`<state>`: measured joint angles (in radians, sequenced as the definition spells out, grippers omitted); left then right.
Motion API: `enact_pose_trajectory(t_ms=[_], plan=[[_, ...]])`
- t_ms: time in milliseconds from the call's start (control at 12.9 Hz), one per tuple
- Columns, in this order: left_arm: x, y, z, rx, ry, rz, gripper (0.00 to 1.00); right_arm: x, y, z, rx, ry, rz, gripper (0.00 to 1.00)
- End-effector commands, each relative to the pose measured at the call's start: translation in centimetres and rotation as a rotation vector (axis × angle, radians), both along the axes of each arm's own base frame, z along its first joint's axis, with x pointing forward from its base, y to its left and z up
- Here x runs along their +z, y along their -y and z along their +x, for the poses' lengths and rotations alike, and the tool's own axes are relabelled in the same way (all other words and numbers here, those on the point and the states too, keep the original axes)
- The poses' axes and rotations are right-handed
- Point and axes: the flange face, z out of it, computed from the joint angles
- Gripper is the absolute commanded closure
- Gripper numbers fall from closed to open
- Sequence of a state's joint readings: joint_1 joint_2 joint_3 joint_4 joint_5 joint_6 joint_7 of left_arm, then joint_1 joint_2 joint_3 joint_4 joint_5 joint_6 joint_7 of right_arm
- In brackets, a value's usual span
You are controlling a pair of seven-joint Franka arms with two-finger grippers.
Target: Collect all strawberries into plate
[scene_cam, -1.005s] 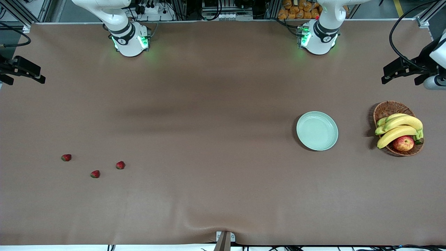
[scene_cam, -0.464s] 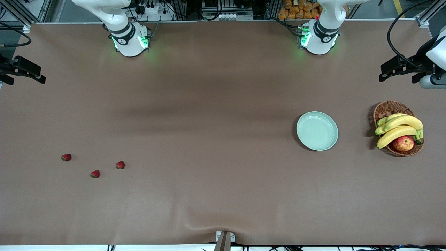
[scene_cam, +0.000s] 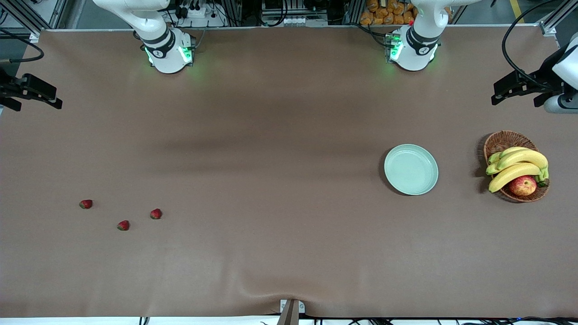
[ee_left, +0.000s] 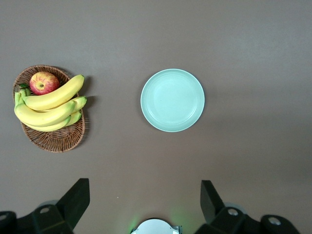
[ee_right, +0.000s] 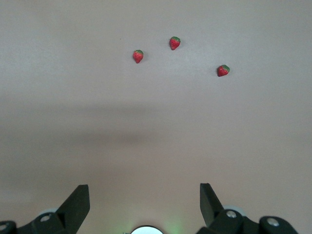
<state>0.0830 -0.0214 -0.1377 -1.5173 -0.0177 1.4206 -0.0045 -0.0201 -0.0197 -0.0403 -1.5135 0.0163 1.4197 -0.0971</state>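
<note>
No text, label, brand, number or sign can be read anywhere in these views. The two arm bases carry small dark round marks on their collars, but no letters can be made out there.
</note>
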Motion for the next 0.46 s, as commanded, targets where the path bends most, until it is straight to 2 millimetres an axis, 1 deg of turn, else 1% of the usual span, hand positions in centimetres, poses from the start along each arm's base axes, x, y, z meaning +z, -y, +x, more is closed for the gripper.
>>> enact_pose_trajectory(t_ms=[0,77,387], plan=[[0.0,0.1,-0.1,0.016,-0.012,-0.002,0.00,-0.8,-0.8,0.5,0.016,-0.002,0.008,0.00],[-0.1,0.1,-0.1,0.016,-0.014,-0.002,0.00,-1.1,-1.2,0.7,0.016,-0.005,0.008,0.00],[-0.2,0.0,-0.1,0.018,-0.014,0.000,0.00,-1.0,-2.0,1.0,0.029,0.013,0.007,0.00]])
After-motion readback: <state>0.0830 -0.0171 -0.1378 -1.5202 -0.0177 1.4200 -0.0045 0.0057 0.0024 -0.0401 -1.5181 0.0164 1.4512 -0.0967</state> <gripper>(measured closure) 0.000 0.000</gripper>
